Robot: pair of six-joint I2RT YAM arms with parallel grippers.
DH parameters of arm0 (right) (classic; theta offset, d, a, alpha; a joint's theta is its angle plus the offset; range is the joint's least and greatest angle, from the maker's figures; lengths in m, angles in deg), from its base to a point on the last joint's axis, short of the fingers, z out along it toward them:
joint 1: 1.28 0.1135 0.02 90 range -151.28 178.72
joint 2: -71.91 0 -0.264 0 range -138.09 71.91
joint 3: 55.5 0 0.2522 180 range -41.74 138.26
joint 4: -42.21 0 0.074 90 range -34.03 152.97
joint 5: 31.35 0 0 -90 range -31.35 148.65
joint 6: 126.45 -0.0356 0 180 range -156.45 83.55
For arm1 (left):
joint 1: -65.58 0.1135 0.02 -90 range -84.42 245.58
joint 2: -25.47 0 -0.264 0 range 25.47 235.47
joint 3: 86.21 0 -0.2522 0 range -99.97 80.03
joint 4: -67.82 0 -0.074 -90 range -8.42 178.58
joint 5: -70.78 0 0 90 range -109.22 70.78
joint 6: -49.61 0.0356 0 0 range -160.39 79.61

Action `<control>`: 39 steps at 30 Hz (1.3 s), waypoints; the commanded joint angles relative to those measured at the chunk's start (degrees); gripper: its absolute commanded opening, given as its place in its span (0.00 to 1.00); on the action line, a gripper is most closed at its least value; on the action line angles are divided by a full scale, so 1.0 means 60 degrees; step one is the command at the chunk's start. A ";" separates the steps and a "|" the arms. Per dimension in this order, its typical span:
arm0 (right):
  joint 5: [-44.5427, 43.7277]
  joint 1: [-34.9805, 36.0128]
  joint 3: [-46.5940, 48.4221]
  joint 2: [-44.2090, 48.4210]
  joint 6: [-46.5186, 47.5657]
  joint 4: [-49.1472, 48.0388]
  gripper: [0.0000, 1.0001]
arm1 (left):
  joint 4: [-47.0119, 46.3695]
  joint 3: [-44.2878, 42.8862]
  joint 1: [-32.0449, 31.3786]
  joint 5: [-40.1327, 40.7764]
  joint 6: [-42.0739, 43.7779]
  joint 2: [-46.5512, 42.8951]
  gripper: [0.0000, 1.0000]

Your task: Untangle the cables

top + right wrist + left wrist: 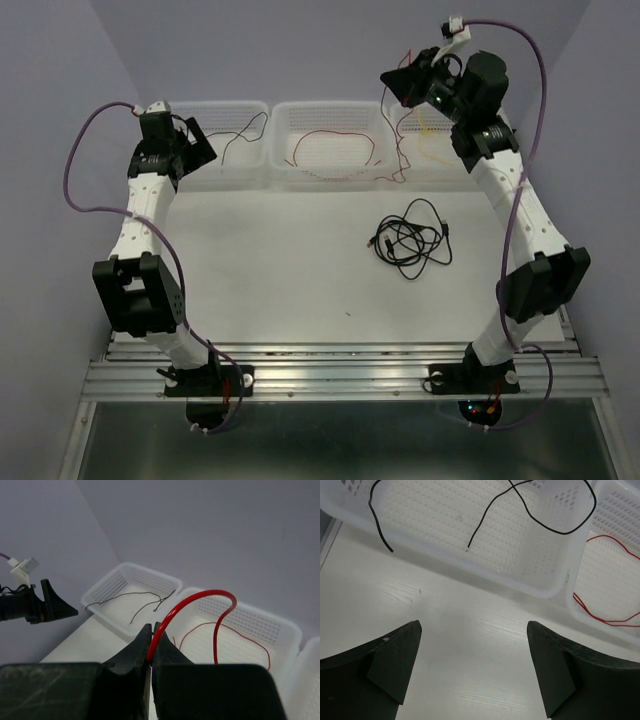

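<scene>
My right gripper (400,85) is raised over the back right and shut on a red wire (210,594), which arcs up from the fingertips (146,639) and drops toward the middle basket (330,170). In the top view the red wire (400,150) hangs below that gripper. More red wire (335,138) loops in the middle basket. A yellow wire (432,140) lies in the right basket. A black cable with end connectors (412,240) lies coiled on the table. My left gripper (474,655) is open and empty above the table, in front of the left basket (540,587).
Three white perforated baskets stand in a row along the back. The left one holds a thin black wire (555,527), also seen in the top view (245,135). Purple walls close in the sides and back. Purple arm cables (85,170) loop beside both arms.
</scene>
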 commanded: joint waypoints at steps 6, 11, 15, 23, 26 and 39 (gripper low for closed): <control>-0.0181 0.0632 0.5474 -0.3473 -0.0699 -0.2231 0.01 | -0.1348 0.1734 0.0007 0.0014 -0.0333 -0.1627 0.99; -0.1340 0.1145 0.6593 -0.4412 -0.1140 -0.4646 0.01 | -0.1641 0.2057 0.0007 -0.0205 -0.0318 -0.1599 0.99; -0.1620 0.1366 0.6564 -0.4793 -0.1651 -0.6510 0.01 | -0.1774 0.2117 0.0007 -0.0352 -0.0289 -0.1438 0.99; -0.2381 0.1556 0.7487 -0.6287 -0.1302 -0.8062 0.01 | -0.1891 0.2219 0.0007 -0.0337 -0.0084 -0.1408 0.99; -0.2821 0.1556 0.7326 -0.6843 -0.0687 -0.7961 0.01 | -0.1935 0.2278 0.0007 -0.0279 0.0019 -0.1438 0.99; -0.4154 0.1556 0.7488 -0.9730 0.0808 -0.7142 0.01 | -0.2111 0.2468 0.0007 -0.0205 0.0165 -0.1160 0.99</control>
